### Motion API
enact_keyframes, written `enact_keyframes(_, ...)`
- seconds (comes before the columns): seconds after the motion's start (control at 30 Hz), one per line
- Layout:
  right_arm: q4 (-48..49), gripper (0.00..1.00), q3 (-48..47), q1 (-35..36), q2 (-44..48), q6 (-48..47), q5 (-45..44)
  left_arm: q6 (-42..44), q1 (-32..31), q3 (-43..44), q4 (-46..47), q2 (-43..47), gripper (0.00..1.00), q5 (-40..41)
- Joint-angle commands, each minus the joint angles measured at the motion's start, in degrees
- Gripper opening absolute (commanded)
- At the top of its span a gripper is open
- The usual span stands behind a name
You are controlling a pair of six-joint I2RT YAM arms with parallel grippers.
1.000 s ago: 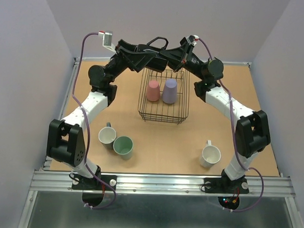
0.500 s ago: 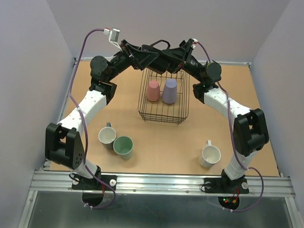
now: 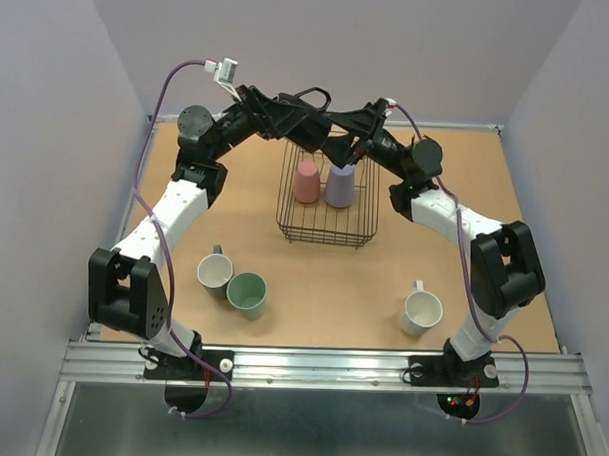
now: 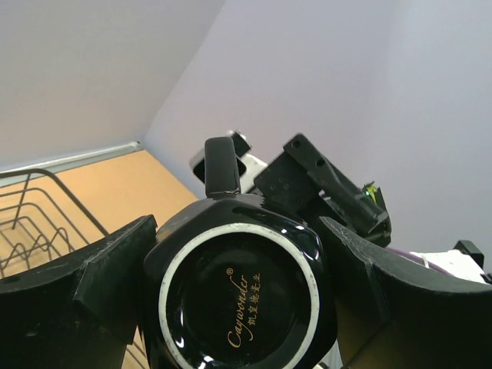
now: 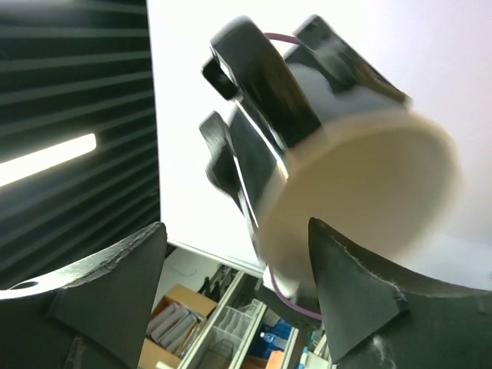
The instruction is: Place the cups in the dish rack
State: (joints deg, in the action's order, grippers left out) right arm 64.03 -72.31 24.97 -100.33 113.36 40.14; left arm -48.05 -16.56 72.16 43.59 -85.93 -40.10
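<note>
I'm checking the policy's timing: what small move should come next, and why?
Probably ease the right end effector back away from the mug: its fingers are open with the mug's cream mouth facing them, while the left end effector grips it near the rack.

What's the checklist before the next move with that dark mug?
1. Grip of left pincer on dark mug: ok, clamped on both sides.
2. State of right pincer: ok, open, facing the mug's cream end.
3. Whether the right pincer touches the mug: cannot tell.
4. Free room in dish rack: ok, pink cup and lavender cup sit in the near part, and the far part is bare.
5. Mug lined up over a free slot: cannot tell, it is hidden in the top view.
6. The grey-blue mug, green cup and white mug out of the way: ok, all stand apart from the rack on its near side.
</note>
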Motion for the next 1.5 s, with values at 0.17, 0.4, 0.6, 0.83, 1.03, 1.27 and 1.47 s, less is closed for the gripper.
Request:
enact_keyframes(0.17, 1.6, 0.81, 19.8, -8.2, 12.5, -4.6, 9.1, 2.7, 4.5, 1.7, 3.3, 6.0, 0.0, 1.3)
enact_keyframes(0.4, -12.2, 0.82, 27.0, -16.6, 22.1, -14.5, 14.4, 18.1, 2.9, 1.0, -12.8, 8.2, 0.0, 1.2)
enact_keyframes(0.6, -35.2, 0.82, 23.3, -18.6, 26.5, -32.3, 15.0, 34.6, -4.9, 1.1, -29.4, 9.6, 0.0, 11.7)
enact_keyframes(0.83, -62.2, 0.84, 14.9, -18.8, 28.6, -50.5, 10.8, 39.7, -10.4, -2.1, -31.5, 7.9, 0.0, 20.2)
enact_keyframes(1.03, -63.0, 0.85, 18.2, -18.9, 33.4, -49.9, 7.9, 41.6, -12.9, -6.4, -27.2, 6.6, 0.0, 25.5)
enact_keyframes(1.27, -65.2, 0.85, 20.9, -19.0, 37.8, -50.2, 6.7, 46.1, -15.4, -9.0, -23.2, 3.6, 0.0, 29.3)
enact_keyframes(1.47, -67.0, 0.85, 21.0, -18.9, 39.0, -50.8, 5.2, 47.6, -17.1, -13.4, -17.9, 4.0, 0.0, 30.9)
